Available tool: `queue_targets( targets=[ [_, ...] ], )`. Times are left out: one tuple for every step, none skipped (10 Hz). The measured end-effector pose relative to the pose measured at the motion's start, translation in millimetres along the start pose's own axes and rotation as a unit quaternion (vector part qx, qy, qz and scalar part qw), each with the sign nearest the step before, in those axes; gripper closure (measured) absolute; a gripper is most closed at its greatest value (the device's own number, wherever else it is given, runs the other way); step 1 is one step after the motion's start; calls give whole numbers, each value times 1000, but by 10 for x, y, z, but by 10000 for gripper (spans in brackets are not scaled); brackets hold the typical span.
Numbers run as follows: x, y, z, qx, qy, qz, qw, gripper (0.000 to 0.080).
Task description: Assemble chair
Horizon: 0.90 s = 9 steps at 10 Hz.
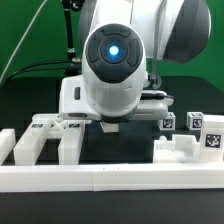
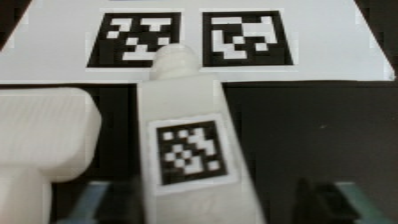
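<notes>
A robotics lab: green backdrop (image 1: 22, 40), black table (image 1: 130, 150), tagged marker board (image 2: 45, 50).

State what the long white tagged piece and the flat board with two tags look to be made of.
Long white piece: apparently hard plastic, matte white, with softly rounded, moulded-looking edges. Its tag looks like a printed sticker. Marker board: a thin, flat, matte white sheet, perhaps card or plastic; the blur leaves that open.

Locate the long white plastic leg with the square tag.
Wrist view: the long white leg lies inside the open gripper, tip overlapping the edge of the marker board, a white blocky plastic part alongside.
</notes>
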State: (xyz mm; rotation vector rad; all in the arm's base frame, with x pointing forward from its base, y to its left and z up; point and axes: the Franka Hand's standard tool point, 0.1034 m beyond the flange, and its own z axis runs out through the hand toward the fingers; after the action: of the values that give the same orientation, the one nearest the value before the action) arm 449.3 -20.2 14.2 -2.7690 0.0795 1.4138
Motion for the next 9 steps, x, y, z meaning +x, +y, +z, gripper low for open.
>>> queue_targets(
  targets=[
    [0, 3, 0, 0, 0, 0, 1000, 515],
    [0, 7, 0, 1, 0, 0, 1000, 515],
    [0, 9, 0, 1, 0, 1, 1000, 515],
    [0, 12, 0, 1, 0, 1, 1000, 515],
    [0, 15, -1, 1, 0, 1, 1000, 515],
    [-4, 8, -27, 2, 2, 1, 1000, 515],
    [-80, -32, -186, 10, -1, 5, 1000, 515],
    [-153, -71, -385, 27, 0, 22, 999, 515],
    [-193, -100, -538, 41, 7, 44, 998, 514]
  ],
)
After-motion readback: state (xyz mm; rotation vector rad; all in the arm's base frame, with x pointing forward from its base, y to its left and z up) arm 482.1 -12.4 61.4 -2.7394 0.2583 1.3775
